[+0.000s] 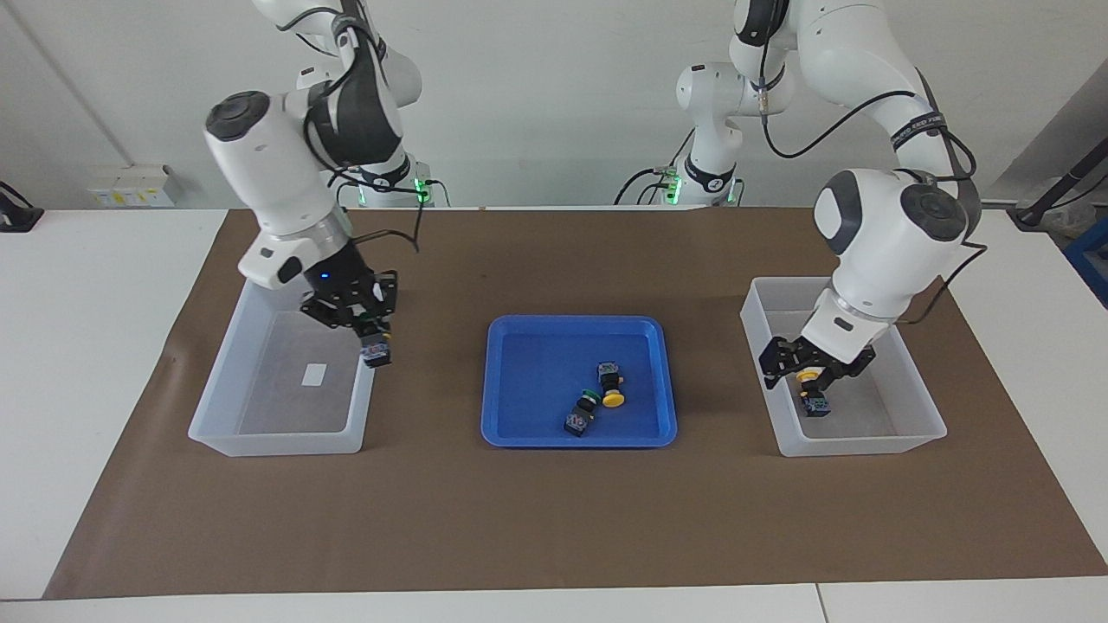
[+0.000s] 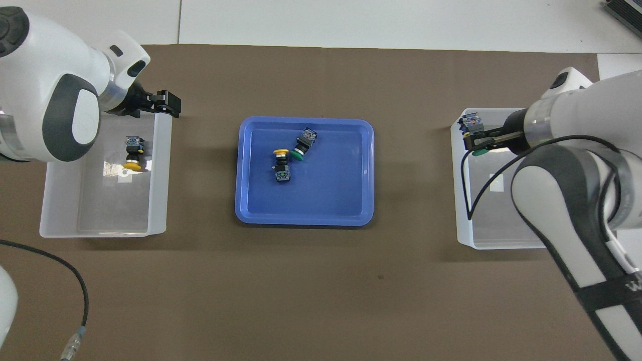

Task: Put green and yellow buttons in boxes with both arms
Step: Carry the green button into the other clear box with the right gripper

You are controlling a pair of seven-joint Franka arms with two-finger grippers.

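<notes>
In the facing view, the right gripper at centre-left has its fingers clenched on a black-bodied green-capped push-button above a translucent whitish plastic bin; the left gripper, centre-right, stands spread above a yellow-capped button in the second bin. In the overhead view, one yellow button and one green button lie touching in the shallow blue tray at centre.

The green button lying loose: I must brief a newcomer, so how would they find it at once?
Start at the blue tray mid-table between the two whitish bins. Two buttons lie touching in it. The green button is the one farther from the robots; its neighbour has a yellow cap.
</notes>
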